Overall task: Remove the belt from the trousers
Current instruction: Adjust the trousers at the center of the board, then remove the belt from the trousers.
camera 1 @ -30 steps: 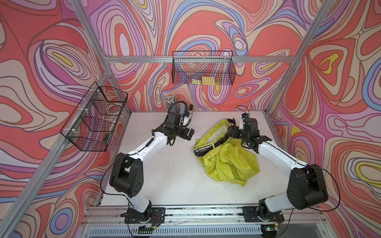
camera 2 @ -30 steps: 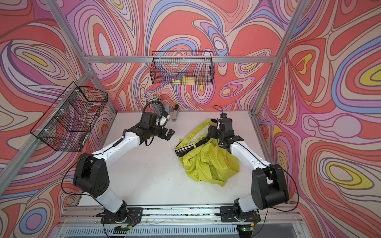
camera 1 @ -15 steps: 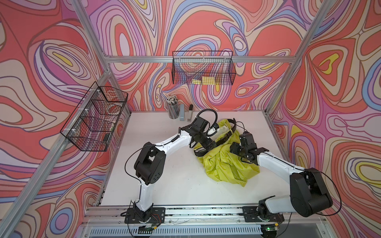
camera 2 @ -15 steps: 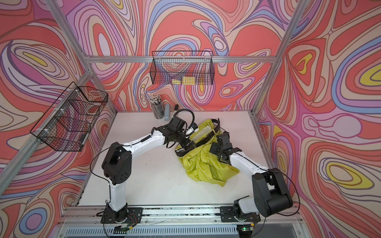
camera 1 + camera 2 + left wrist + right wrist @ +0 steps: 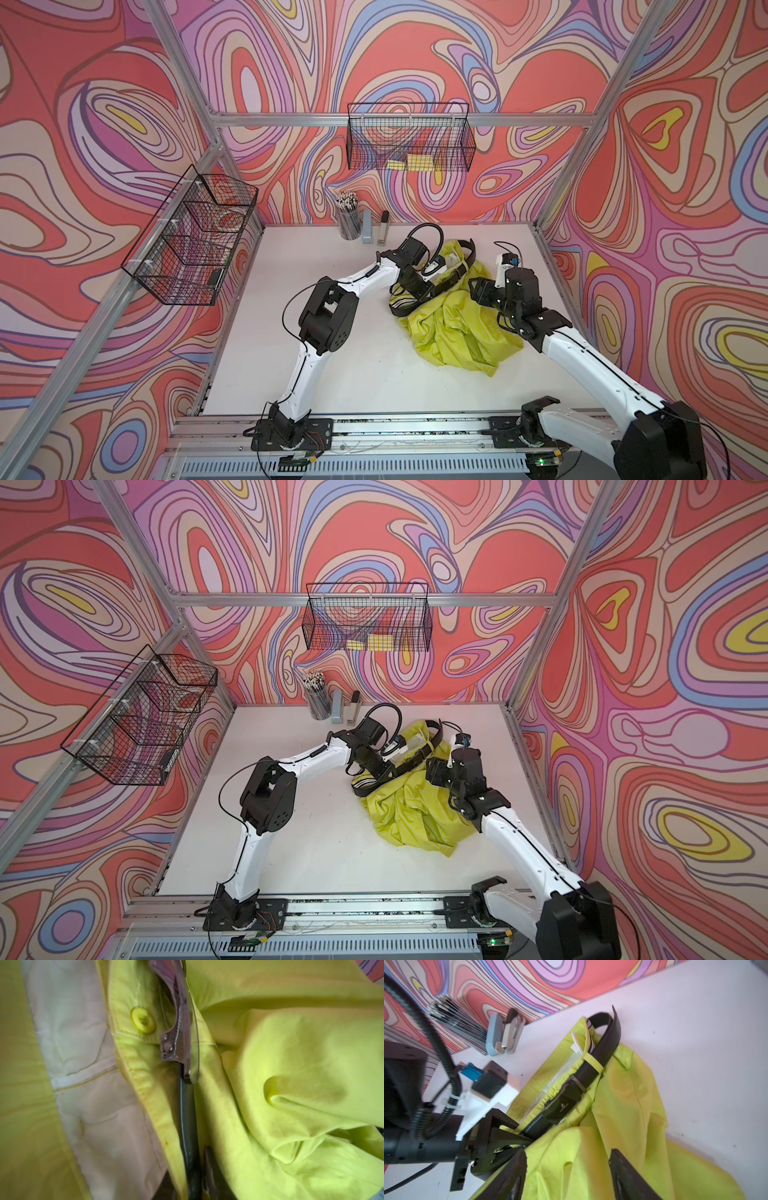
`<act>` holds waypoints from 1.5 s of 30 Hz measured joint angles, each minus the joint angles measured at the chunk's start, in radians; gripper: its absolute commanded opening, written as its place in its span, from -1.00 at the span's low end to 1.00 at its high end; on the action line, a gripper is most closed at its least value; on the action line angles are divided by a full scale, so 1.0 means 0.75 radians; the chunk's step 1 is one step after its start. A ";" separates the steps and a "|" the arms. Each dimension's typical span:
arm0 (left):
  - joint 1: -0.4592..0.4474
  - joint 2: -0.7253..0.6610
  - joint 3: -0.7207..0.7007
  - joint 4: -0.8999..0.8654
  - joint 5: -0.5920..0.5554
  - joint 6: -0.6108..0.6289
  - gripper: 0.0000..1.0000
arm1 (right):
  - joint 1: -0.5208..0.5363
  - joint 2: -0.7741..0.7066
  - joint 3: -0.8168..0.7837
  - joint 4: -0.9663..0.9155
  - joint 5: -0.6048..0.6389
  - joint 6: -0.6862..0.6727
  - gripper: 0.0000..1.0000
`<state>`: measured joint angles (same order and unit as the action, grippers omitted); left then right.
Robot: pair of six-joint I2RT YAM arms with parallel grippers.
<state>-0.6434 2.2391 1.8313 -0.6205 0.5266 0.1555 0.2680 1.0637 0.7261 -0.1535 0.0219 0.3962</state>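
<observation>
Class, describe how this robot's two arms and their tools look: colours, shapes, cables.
The left arm and right arm have white shells, black joint housings and black external cables. The left tool and right tool are black, each with two tapering fingers. White brackets with blue plugs sit at the wrists.

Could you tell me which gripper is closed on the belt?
The left gripper, shut on the belt beside its buckle; the right gripper stands open at the trousers.
</observation>
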 measured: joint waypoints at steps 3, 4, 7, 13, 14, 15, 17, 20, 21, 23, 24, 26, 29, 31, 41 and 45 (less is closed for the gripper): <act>0.035 -0.017 0.045 -0.099 0.062 0.010 -1.00 | 0.000 -0.026 0.003 0.086 0.008 -0.152 0.34; 0.053 -0.030 0.067 -0.140 0.087 0.012 -1.00 | 0.000 -0.023 0.005 0.115 0.007 -0.208 0.34; 0.132 -0.094 0.151 -0.264 0.194 0.013 -1.00 | 0.008 0.002 0.017 0.219 -0.006 -0.422 0.34; 0.313 -0.306 0.344 -0.475 0.397 0.042 -1.00 | 0.065 0.136 0.101 0.438 -0.067 -0.879 0.34; 0.327 -0.334 0.372 -0.510 0.419 0.055 -1.00 | 0.080 0.171 0.130 0.460 -0.082 -0.950 0.34; 0.333 -0.360 0.383 -0.537 0.433 0.068 -1.00 | 0.097 0.204 0.159 0.476 -0.096 -1.013 0.34; 0.329 -0.413 0.380 -0.593 0.453 0.092 -1.00 | 0.144 0.283 0.226 0.505 -0.121 -1.163 0.33; 0.317 -0.449 0.359 -0.656 0.463 0.119 -1.00 | 0.213 0.386 0.309 0.535 -0.148 -1.341 0.29; 0.315 -0.450 0.352 -0.675 0.465 0.128 -1.00 | 0.229 0.413 0.328 0.541 -0.155 -1.384 0.29; 0.311 -0.450 0.331 -0.706 0.466 0.139 -1.00 | 0.258 0.467 0.362 0.551 -0.174 -1.464 0.29; 0.311 -0.449 0.319 -0.720 0.465 0.142 -1.00 | 0.267 0.488 0.371 0.556 -0.186 -1.491 0.29; 0.312 -0.445 0.306 -0.747 0.466 0.149 -1.00 | 0.276 0.530 0.382 0.574 -0.214 -1.536 0.29; 0.314 -0.443 0.298 -0.759 0.470 0.158 -1.00 | 0.282 0.573 0.383 0.591 -0.259 -1.561 0.30; 0.314 -0.443 0.298 -0.761 0.474 0.165 -1.00 | 0.282 0.596 0.383 0.601 -0.294 -1.564 0.30; 0.315 -0.443 0.298 -0.763 0.503 0.169 -1.00 | 0.330 0.686 0.294 0.854 -0.391 -1.421 0.22; 0.316 -0.443 0.298 -0.764 0.517 0.161 -1.00 | 0.356 0.773 0.301 0.963 -0.395 -1.358 0.07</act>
<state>-0.4065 1.9068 2.0544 -1.1938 0.9142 0.2764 0.5346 1.6432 0.9520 0.5690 -0.2745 -0.6224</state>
